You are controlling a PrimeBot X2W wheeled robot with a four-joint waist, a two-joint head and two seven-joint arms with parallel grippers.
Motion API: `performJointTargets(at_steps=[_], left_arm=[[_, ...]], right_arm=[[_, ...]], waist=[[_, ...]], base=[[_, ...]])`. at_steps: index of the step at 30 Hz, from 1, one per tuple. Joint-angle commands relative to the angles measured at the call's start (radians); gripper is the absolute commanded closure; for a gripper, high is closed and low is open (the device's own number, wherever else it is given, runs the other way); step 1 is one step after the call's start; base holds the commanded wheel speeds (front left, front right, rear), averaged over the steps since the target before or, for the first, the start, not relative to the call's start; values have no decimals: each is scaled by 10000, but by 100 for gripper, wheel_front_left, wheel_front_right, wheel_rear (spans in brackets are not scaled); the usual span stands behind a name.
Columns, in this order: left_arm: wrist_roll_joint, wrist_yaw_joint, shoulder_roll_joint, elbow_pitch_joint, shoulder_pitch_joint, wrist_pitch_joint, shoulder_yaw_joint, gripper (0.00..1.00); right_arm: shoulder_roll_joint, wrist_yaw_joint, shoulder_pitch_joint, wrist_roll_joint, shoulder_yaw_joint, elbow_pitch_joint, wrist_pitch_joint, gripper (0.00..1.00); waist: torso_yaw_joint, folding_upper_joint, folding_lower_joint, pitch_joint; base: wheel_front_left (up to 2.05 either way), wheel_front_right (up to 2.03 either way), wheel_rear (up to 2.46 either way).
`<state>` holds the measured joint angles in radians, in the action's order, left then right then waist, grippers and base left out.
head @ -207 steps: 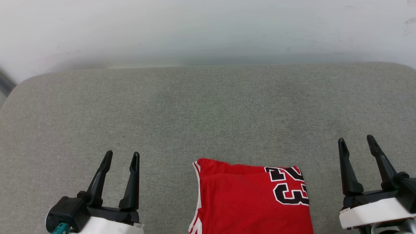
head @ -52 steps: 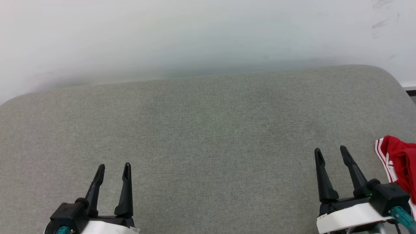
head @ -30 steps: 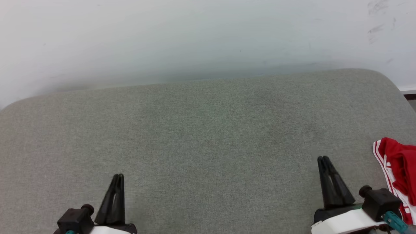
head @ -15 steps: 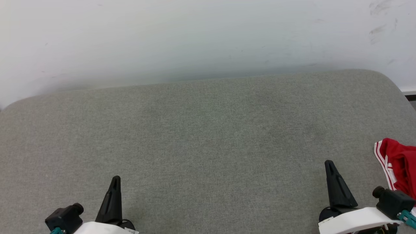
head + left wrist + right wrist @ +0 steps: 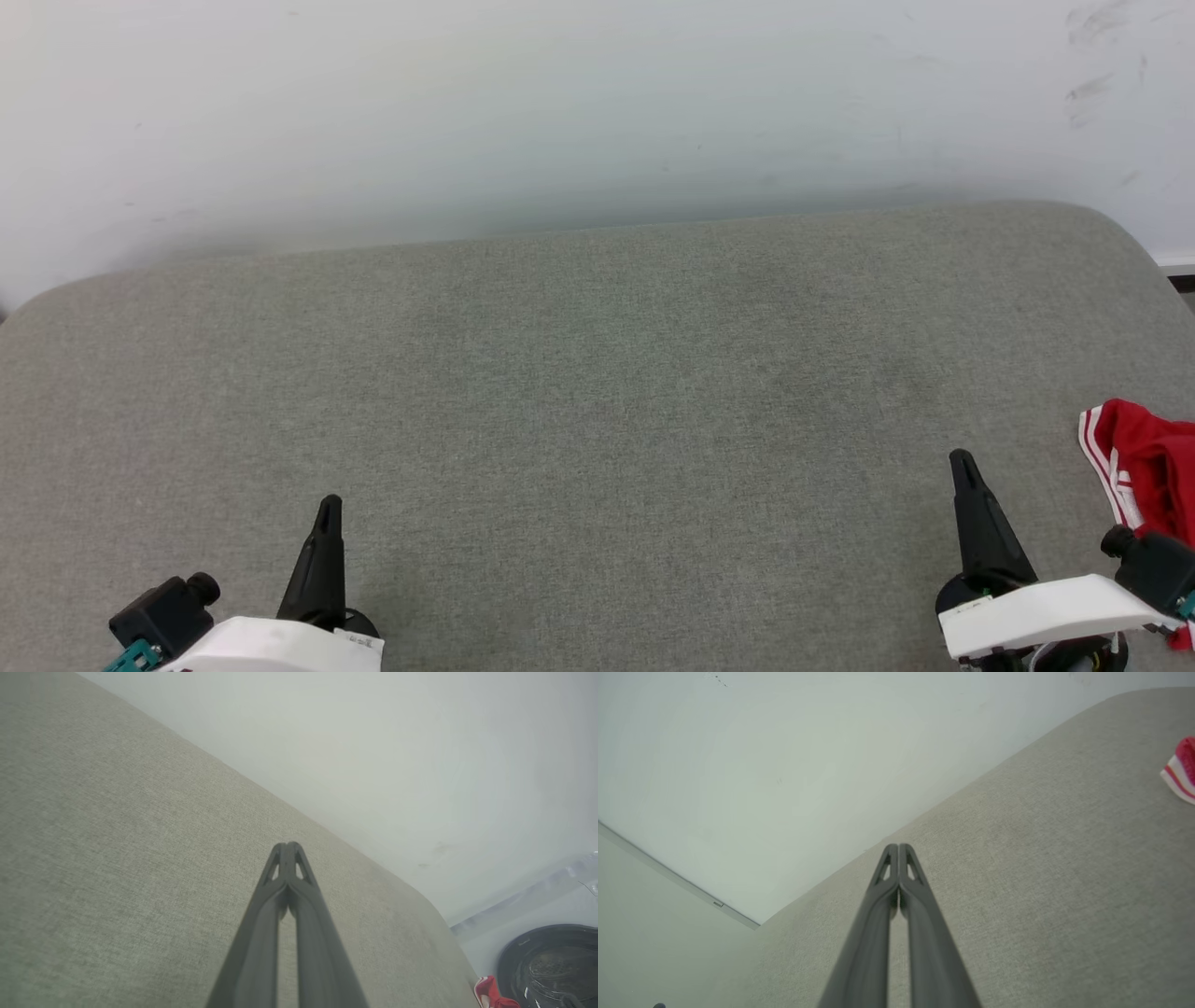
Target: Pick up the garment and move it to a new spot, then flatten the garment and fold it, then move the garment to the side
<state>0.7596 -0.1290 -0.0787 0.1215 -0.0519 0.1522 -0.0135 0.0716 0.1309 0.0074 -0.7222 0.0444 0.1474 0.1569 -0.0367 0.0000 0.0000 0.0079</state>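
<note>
Grey woven fabric covers the tabletop (image 5: 597,373), which has rounded far corners and runs up to a plain pale wall (image 5: 560,103) with a few faint scuff marks at its upper right. Most of the fabric lies bare between the two arms. The left hand (image 5: 328,506) sits at the near left, turned edge-on in the head view so that it reads as a single dark spike; its wrist view shows the two fingers (image 5: 261,933) pressed together, tips touching, with nothing between them. The right hand (image 5: 962,459) sits at the near right, well apart from the left one, and its fingers are likewise pressed together and hold nothing. Neither hand touches the fabric. The garment (image 5: 1144,462) lies on the tabletop at the near right, just to the right of the right hand and slightly farther from the robot than the fingertips; it shows as bunched red cloth with red-and-white striped trim along its left edge, cut off by the picture's right border and partly hidden by the dark block on the right wrist. Neither hand touches it. The left wrist view also catches a dark round object (image 5: 551,961) beyond the tabletop's edge, too blurred to identify.
</note>
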Motion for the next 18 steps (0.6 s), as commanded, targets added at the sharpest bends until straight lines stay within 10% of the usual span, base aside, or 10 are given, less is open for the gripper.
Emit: performJointTargets(at_steps=[1,18], left_arm=[[441,-8,-57,-62,291,-104,-73,100],[2461,-12,-64,224,601,-624,-177,100]], right_arm=[[92,-1,-309,-487,-55,-65,-87,100],[140,-1,-520,-2618,-264,168,-590,100]], waist=[[8,0,0,-1],[69,0,0,-9]], base=[[0,0,0],[0,0,0]])
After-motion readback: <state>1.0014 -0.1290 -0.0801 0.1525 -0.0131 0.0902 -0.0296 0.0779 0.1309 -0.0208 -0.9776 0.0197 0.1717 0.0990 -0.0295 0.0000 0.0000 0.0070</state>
